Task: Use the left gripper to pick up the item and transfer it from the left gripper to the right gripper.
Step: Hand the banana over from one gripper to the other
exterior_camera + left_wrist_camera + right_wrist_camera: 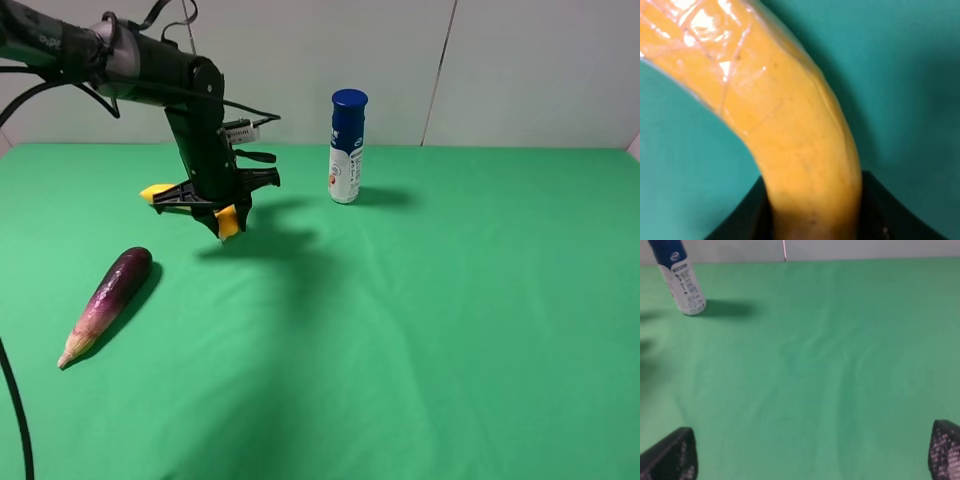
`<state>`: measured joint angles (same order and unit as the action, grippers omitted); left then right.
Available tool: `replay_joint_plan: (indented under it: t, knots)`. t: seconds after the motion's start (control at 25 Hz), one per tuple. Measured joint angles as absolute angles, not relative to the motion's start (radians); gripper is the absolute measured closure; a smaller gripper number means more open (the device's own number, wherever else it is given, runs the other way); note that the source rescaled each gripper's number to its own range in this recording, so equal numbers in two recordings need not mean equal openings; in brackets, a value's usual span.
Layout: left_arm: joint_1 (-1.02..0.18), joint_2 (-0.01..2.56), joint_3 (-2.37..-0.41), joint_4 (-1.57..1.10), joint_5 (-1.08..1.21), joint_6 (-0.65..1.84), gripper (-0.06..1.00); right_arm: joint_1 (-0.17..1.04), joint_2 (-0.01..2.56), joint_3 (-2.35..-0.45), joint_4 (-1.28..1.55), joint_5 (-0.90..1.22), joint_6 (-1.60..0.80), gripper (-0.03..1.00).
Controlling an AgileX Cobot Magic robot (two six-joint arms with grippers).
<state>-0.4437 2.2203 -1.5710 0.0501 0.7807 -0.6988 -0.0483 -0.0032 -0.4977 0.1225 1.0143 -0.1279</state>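
Holding the banana [228,221] crosswise, the left gripper [214,205] is hanging over the far-left part of the green table [450,330] in the high view. Both yellow ends are showing either side of the black claw, and the shadow beneath suggests the fruit is clear of the cloth. Judgement: pick-up is done, hand-over not yet begun. The eggplant [110,298] is lying nearer on the left. The bottle [347,147] is standing upright to the right, near the back edge.

Left wrist view: the fingers [887,212] are pressing on both sides of the banana.

Right wrist view: the right gripper [807,460] is standing wide, nothing between its tips, looking over bare cloth. The next move is calling for both claws meeting over the open middle, with a free banana end offered. Only the bottle is standing near that path.
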Motion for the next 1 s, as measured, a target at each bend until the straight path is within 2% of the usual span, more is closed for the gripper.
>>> replay_joint_plan:
  t: [0.28,1.0]
  knots:
    - [-0.444,2.217,-1.663,0.054,0.920,-0.576,0.94,-0.048,-0.003,-0.498,0.123,1.014,-0.128,-0.03]
    - [-0.465,1.954,-1.664,0.078,1.132,-0.329,0.94,-0.048,-0.003,-0.498,0.123,1.014,-0.128,-0.03]
